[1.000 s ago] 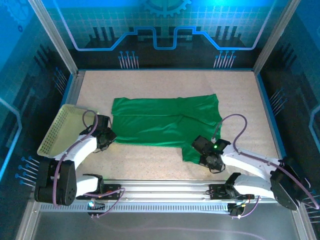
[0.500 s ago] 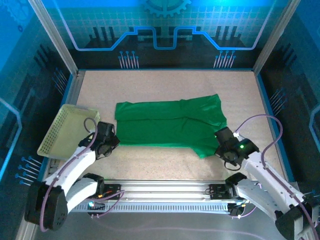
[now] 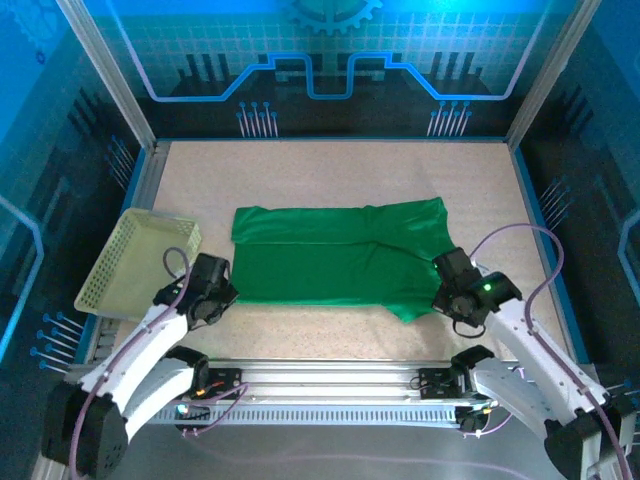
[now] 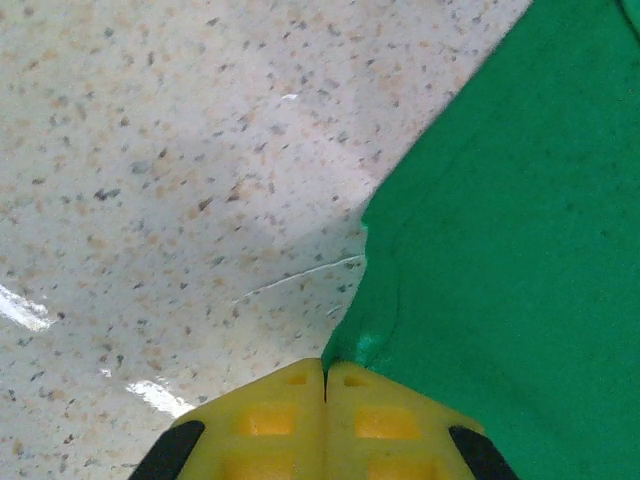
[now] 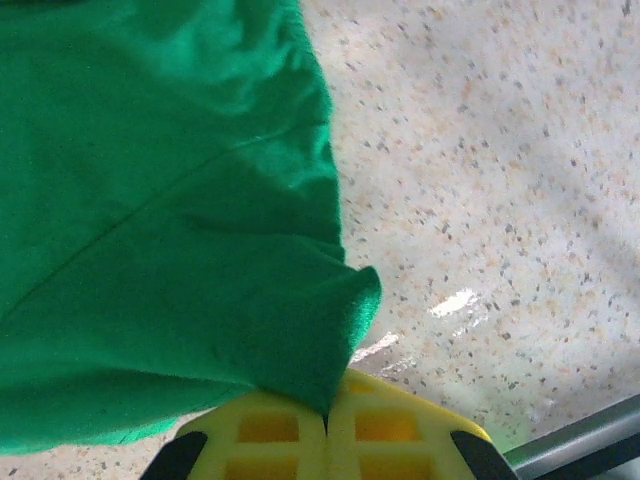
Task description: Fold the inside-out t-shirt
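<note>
Spread nearly flat across the middle of the top view, on the speckled table [image 3: 330, 170]: the inside-out t-shirt [image 3: 340, 255], bright green, long axis running left to right, with a small flap trailing off at lower right. Pinched at both lower corners.

Closed tight with the left gripper [image 4: 325, 372] at the bottom centre of the left wrist view, jaws pressed together on a mere sliver of the cloth's edge (a thin bite, by the look of it). Closed just as tight with the right gripper [image 5: 327, 415] at the bottom centre of the right wrist view, there on a fuller, bunched fold of green.

Probably set up for lifting the lower edge and carrying it toward the top of the frame.

Worth watching from here:

- Could lose the left corner first, given so thin a hold and any sharp tug or drag against the table.
- Could end in a crooked fold if raised unevenly or carried over at different speeds.
- Could trap the lower-right flap doubled under the body if swept low instead of lifted clear.
- Could also bump the pale perforated basket [image 3: 130, 265], lying near at mid left of the top view, on a wide swing.
</note>
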`<action>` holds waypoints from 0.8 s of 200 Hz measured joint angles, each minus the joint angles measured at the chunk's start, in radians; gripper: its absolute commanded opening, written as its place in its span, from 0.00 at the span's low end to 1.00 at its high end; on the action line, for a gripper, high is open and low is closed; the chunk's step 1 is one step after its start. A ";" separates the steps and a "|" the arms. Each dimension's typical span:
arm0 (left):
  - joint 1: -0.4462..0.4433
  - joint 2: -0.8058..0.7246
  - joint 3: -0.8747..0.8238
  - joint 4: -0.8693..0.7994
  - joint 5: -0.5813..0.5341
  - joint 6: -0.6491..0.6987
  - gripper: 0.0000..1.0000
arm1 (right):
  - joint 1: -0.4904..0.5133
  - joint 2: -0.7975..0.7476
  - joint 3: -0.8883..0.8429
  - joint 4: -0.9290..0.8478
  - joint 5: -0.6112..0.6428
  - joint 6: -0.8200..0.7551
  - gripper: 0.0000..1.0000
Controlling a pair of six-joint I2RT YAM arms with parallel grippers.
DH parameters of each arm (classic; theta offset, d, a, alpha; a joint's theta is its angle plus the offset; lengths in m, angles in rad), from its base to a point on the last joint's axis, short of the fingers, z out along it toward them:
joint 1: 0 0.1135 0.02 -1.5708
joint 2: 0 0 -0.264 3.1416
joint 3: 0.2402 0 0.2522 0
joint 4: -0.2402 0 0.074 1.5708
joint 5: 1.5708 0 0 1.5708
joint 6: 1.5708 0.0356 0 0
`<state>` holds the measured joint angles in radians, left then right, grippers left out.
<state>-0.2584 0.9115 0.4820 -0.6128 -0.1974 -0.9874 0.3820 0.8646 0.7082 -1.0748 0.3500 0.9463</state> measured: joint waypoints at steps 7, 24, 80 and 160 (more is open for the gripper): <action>0.000 0.031 0.029 0.006 -0.008 0.009 0.00 | -0.004 0.027 0.027 0.011 0.003 -0.019 0.00; 0.000 0.110 0.121 0.022 -0.040 0.034 0.00 | -0.023 0.091 0.098 0.045 0.011 -0.067 0.00; 0.000 0.388 0.385 0.076 -0.186 0.101 0.00 | -0.132 0.325 0.283 0.178 0.024 -0.220 0.00; 0.053 0.710 0.617 0.100 -0.262 0.138 0.00 | -0.203 0.704 0.582 0.287 0.011 -0.358 0.02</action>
<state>-0.2050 1.6215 1.0992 -0.5125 -0.4591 -0.8494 0.1791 1.5684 1.2903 -0.7876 0.3611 0.5884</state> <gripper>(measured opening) 0.052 0.065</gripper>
